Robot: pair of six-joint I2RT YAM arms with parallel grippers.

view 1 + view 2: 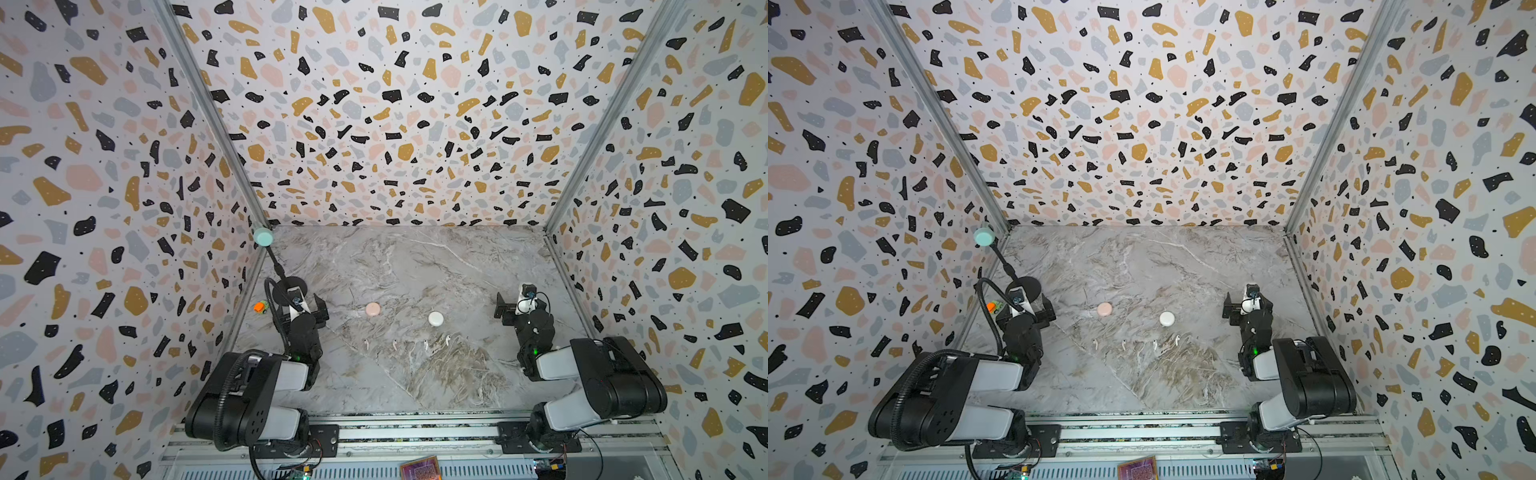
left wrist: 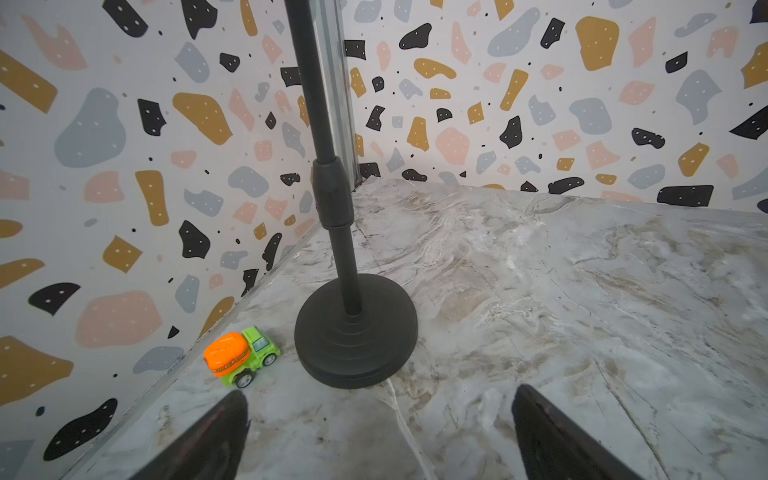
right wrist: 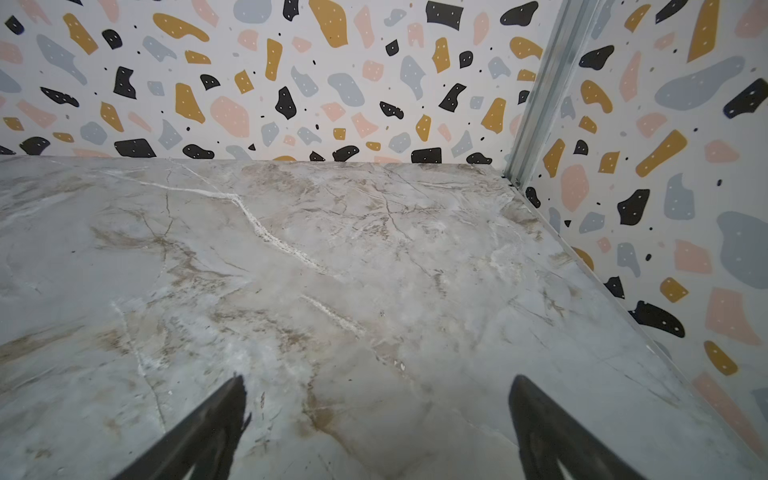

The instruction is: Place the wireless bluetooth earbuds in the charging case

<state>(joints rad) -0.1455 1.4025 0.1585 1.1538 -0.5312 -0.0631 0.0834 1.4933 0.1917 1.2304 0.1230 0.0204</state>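
Left claw [image 2: 378,401] and right claw [image 3: 376,388] are held released at opposite desk [image 1: 415,270] edges, with open marble and four earbuds [image 1: 395,344] seen between them.

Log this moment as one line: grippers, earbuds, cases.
left gripper open, empty | right gripper open, empty | four earbuds loose in a row on table | pink case, white case closed
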